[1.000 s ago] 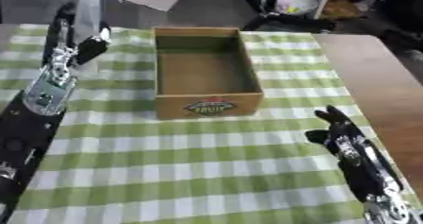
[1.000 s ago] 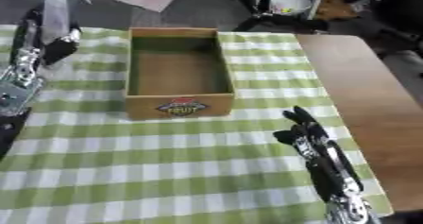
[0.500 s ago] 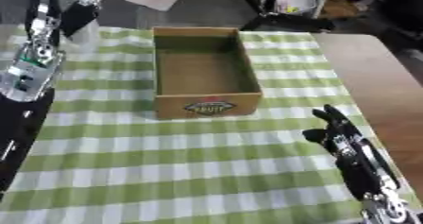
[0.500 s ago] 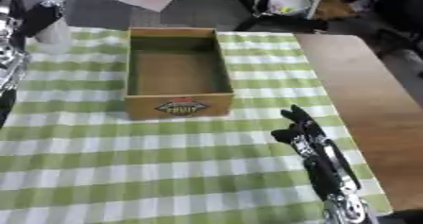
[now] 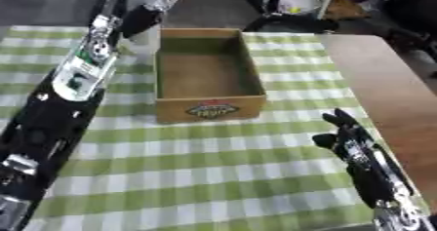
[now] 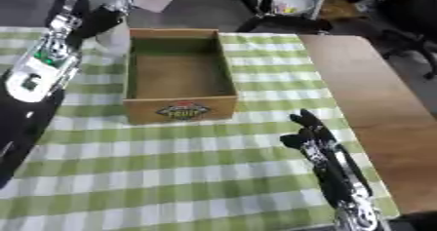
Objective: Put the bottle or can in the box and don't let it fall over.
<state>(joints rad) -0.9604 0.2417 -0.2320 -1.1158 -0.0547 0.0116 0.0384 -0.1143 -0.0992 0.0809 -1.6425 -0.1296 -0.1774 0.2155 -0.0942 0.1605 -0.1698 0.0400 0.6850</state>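
We are holding a pale, translucent plastic bottle (image 6: 109,28) in our left hand (image 5: 141,15), whose dark fingers are curling round it, just beside the far left corner of the open brown cardboard box (image 5: 206,74) sitting on the green-and-white checked surface (image 5: 213,171). Our right hand (image 5: 341,132) is resting open, fingers relaxed, near the lower right.

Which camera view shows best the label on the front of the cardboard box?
The left eye view: the label on the cardboard box sits nearer the picture's middle and faces the camera more squarely. The right eye view shows the same label, further to the left; the word "FRUIT" is readable in both.
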